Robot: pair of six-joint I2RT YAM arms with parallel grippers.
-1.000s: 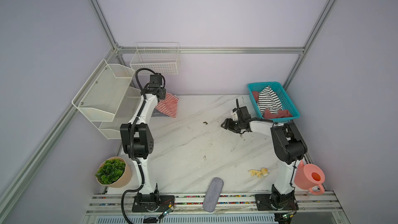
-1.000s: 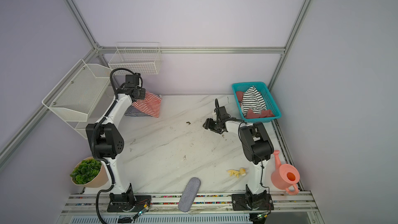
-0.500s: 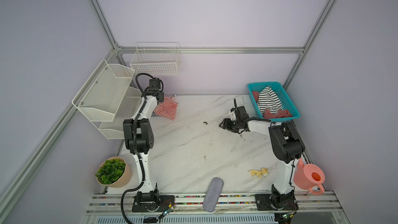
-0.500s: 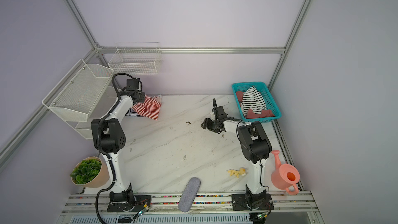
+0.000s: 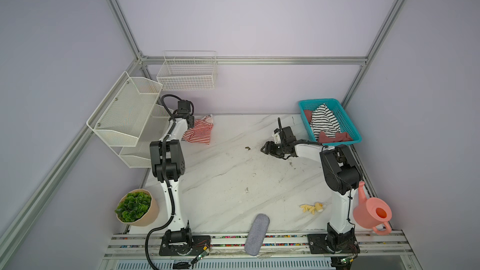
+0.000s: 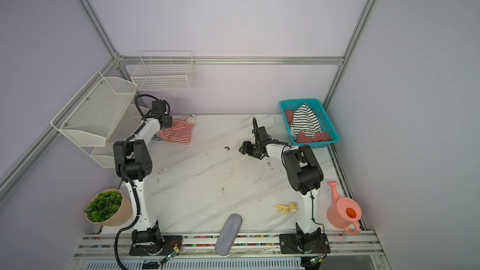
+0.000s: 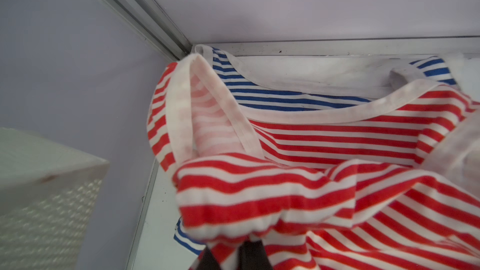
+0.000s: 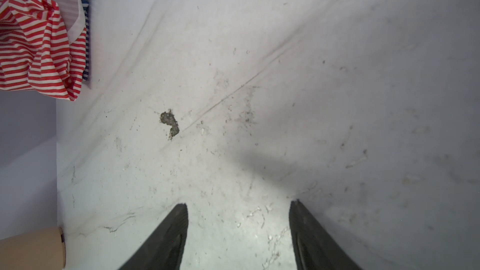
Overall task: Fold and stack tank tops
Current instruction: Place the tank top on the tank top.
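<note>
The red-and-white tank top [image 5: 199, 133] [image 6: 179, 133] lies crumpled at the table's back left corner. In the left wrist view it [image 7: 311, 177] lies partly over the navy-and-white tank top [image 7: 259, 92], whose pale neckline sits against the back rail. My left gripper [image 5: 191, 122] [image 7: 233, 245] is shut on a bunched fold of the red-and-white top, and the cloth hides its fingertips. Low over bare marble at the right of the middle, my right gripper [image 5: 265, 149] [image 8: 239, 203] stands open with nothing between its fingers. The right wrist view shows both tops [image 8: 39, 48] far off.
A teal basket [image 5: 349, 125] at the back right holds a black-and-white striped cloth and pink cloth. A white mesh shelf [image 5: 124, 115] stands next to the left arm. A grey felt case [image 5: 257, 233], a potted plant [image 5: 135, 207], a yellow toy [image 5: 311, 207] and a pink watering can [image 5: 371, 214] line the front.
My left gripper has come down toward the back left corner with the red-and-white top, which has gone from hanging flat to crumpled. The right gripper has drifted slightly left.
</note>
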